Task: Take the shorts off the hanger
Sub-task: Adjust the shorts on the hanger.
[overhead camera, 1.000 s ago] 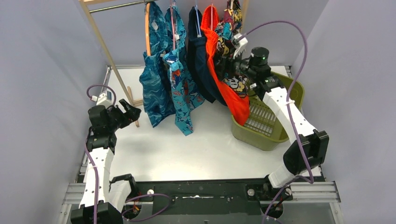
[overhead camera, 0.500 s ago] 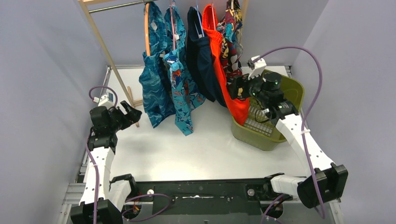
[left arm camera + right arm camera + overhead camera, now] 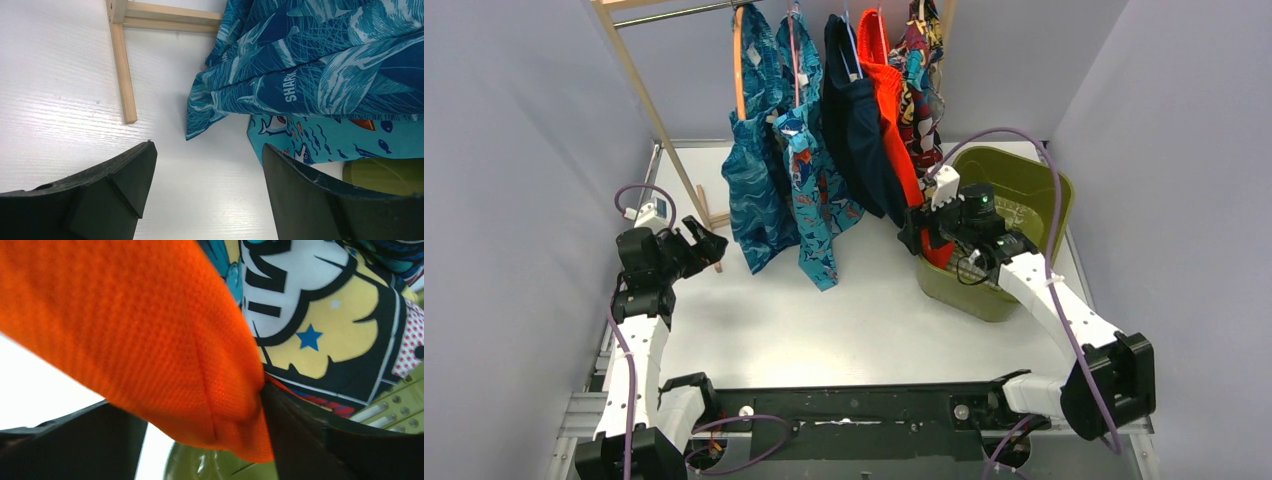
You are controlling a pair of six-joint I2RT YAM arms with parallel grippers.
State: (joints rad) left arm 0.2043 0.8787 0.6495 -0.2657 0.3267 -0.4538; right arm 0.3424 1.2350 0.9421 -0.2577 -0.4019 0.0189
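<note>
Orange mesh cloth filled most of the right wrist view. It was the lower end of the orange shorts [image 3: 890,115], drooping between the two fingers [image 3: 310,440] of the right gripper [image 3: 195,405]. Those fingers stood spread wide, with the cloth hanging loose between them and brushing one of them, not pinched. Behind the orange cloth hung the comic-print shorts [image 3: 320,325], and below them showed a slotted wall of the green basket [image 3: 1036,188].

From above, the right gripper sat at the near left corner of the basket, right at the bottom of the orange shorts. All five pairs hung from hangers on the rail of the wooden rack [image 3: 649,110] at the far side of the white table [image 3: 844,310]. From left to right they were the shark-print shorts [image 3: 754,190], the turquoise fish-print shorts [image 3: 819,205], the navy shorts [image 3: 854,140], the orange shorts and the comic-print shorts. The two blue-green pairs reached down nearly to the table. The bottom of the orange pair hung at the basket's rim.

The left gripper [image 3: 207,147] was well above the table near the rack's foot. Its fingers were spread with nothing between them, and it faced the hem of the shark-print shorts without touching it.
</note>
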